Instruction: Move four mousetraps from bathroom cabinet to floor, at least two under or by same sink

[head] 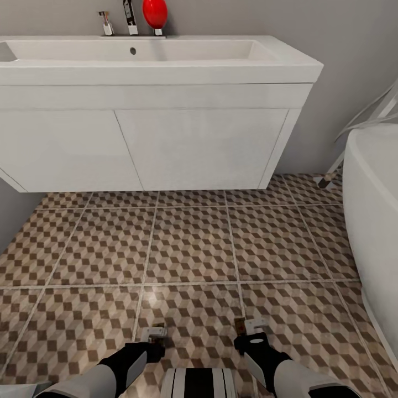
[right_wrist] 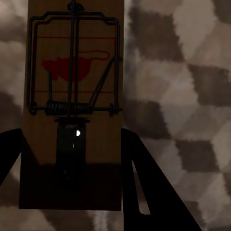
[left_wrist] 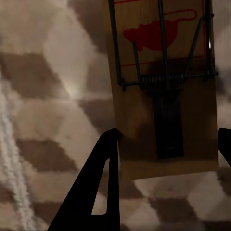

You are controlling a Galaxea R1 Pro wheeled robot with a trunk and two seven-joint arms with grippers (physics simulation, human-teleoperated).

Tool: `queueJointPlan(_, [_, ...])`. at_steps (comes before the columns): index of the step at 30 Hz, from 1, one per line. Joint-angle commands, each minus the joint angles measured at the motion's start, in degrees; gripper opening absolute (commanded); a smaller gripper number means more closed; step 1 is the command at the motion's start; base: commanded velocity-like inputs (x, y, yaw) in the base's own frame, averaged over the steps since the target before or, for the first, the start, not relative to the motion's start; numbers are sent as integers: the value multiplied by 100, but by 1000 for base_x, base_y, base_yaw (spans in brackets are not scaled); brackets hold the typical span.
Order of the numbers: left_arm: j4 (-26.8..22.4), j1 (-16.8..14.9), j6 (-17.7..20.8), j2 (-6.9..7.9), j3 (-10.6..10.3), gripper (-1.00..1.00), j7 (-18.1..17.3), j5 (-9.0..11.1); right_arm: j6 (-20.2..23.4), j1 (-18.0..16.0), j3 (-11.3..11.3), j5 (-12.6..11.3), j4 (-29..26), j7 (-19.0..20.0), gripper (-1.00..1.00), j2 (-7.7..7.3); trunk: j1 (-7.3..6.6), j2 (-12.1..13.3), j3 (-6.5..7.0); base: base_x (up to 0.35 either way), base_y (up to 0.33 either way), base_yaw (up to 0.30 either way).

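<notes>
wrist views: left hand [left_wrist: 166, 144] and right hand [right_wrist: 72, 159] each clamp a mousetrap [left_wrist: 161, 86] [right_wrist: 74, 106] above bathroom floor [head: 193, 243].

The floor [head: 188, 243] has a brown, beige and white cube pattern with pale grout. The sink [head: 160, 61] is white. Both traps [left_wrist: 163, 96] [right_wrist: 74, 106] are tan wood with dark wire and a red mouse mark (outlined in red lines).

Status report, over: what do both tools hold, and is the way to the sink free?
Left tool shut on a mousetrap. Right tool shut on a second mousetrap. Sink ahead, tiled floor between looks free. Bathtub close on right.
</notes>
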Motion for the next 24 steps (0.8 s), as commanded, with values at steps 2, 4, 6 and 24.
queueJointPlan(2, [-13,2,37,2,-47,-100,34,49,31,-1,33,34,-3,-16,-100,-7,-1,-1,-3,0,0,0])
queueJointPlan(4, [-13,3,42,1,-45,-100,30,53,30,-1,33,34,-3,-10,-100,-11,-1,-1,-3,0,0,0])
queueJointPlan(6, [-13,3,45,2,-41,-100,28,60,30,-1,33,34,-3,-4,-100,-9,-1,-1,-3,0,0,0])
queueJointPlan(24, [-114,4,43,-5,-42,-100,97,53,39,-1,36,34,-3,2,-100,-13,-1,-1,-3,0,0,0])
